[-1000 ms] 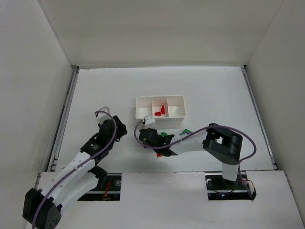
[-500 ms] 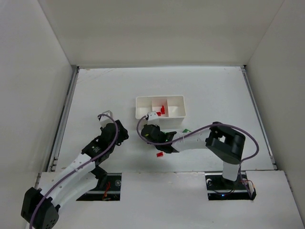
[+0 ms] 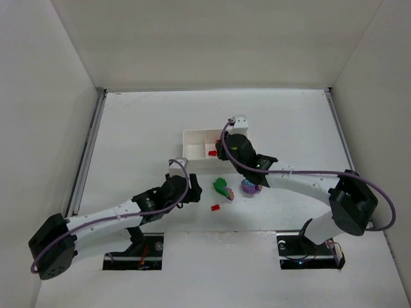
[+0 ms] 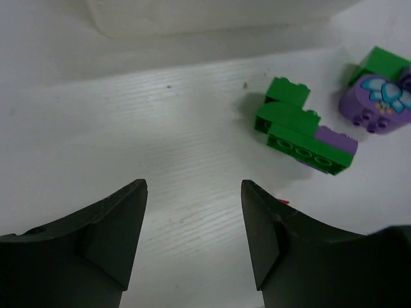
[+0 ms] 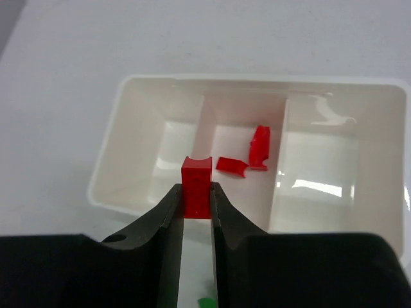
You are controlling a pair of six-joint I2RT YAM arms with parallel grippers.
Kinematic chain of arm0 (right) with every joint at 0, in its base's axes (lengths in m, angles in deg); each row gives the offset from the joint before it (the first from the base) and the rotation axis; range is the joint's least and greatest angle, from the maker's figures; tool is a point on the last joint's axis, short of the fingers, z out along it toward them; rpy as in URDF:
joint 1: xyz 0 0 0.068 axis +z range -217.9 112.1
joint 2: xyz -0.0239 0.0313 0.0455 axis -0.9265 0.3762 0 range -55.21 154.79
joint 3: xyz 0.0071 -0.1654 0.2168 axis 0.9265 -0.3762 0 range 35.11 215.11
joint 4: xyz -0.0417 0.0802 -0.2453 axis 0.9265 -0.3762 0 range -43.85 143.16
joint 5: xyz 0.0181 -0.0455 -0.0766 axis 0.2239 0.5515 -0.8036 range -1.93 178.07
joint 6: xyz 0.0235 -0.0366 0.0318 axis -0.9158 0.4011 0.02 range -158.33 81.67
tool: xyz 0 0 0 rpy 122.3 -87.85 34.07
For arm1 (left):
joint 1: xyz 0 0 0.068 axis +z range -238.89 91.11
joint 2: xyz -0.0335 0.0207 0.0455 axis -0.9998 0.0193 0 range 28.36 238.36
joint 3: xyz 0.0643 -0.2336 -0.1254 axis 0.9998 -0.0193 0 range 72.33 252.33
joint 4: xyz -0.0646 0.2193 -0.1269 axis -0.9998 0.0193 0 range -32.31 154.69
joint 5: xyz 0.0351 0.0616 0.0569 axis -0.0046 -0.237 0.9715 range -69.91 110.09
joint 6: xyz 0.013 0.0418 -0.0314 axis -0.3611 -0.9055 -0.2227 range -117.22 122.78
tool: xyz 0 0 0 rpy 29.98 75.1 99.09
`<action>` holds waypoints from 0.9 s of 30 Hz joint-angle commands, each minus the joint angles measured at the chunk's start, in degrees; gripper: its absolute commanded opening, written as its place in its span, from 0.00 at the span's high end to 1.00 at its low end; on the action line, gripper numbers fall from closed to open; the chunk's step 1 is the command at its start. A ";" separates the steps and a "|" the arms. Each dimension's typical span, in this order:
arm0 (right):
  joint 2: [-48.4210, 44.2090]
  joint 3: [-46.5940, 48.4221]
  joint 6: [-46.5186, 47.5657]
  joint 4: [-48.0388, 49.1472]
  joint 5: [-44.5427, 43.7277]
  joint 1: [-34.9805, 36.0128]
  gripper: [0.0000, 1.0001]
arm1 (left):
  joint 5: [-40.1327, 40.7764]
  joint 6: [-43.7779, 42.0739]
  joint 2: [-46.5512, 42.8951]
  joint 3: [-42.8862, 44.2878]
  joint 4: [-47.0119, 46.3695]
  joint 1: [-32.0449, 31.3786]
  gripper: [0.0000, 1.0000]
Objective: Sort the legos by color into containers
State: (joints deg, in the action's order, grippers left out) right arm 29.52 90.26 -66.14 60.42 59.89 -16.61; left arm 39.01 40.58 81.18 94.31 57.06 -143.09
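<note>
Red brick (image 5: 196,186) clamped between the nearly closed fingers of the right gripper (image 5: 196,202), poised over the near wall of the white tray (image 5: 257,81), at the front of its middle compartment. Inside that compartment a curved red piece (image 5: 231,165) lies just beside a taller red piece (image 5: 259,147). Seen from above, the right arm reaches diagonally across the table (image 3: 141,122) to the tray, which sits near the table's centre. The left gripper (image 4: 192,237) hangs low over the tabletop on the near side of the tray, jaws spread wide and gripping nothing. Ahead of it and to its right lie the loose legos: a green cluster (image 4: 292,119) joined to a purple plate (image 4: 335,138); near it, a round purple piece (image 4: 379,106) printed with a pale blue flower, touching a green brick (image 4: 385,63) behind it. A small red piece (image 3: 216,207) rests on the table close to the left gripper, apart from the others.
</note>
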 commanded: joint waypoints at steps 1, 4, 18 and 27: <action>3.77 2.23 1.01 0.47 4.45 -2.02 0.78 | -0.46 -3.26 3.51 0.61 -6.67 -3.84 0.42; 5.79 4.16 1.36 0.55 5.24 -3.17 0.77 | -0.90 -4.40 7.29 1.22 -8.34 -6.57 0.42; -1.40 -1.89 1.45 2.57 5.68 -4.14 0.46 | -5.99 -10.38 17.40 4.04 -15.55 -12.20 0.40; -1.41 -4.00 0.92 3.63 6.30 -4.49 0.46 | -10.30 -14.51 21.01 5.18 -16.95 -14.75 0.43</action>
State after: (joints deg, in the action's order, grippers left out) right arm 28.51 85.98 -64.90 60.88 65.61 -20.68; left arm 31.25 28.86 101.48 97.24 42.38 -156.97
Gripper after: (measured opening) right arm 0.537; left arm 0.577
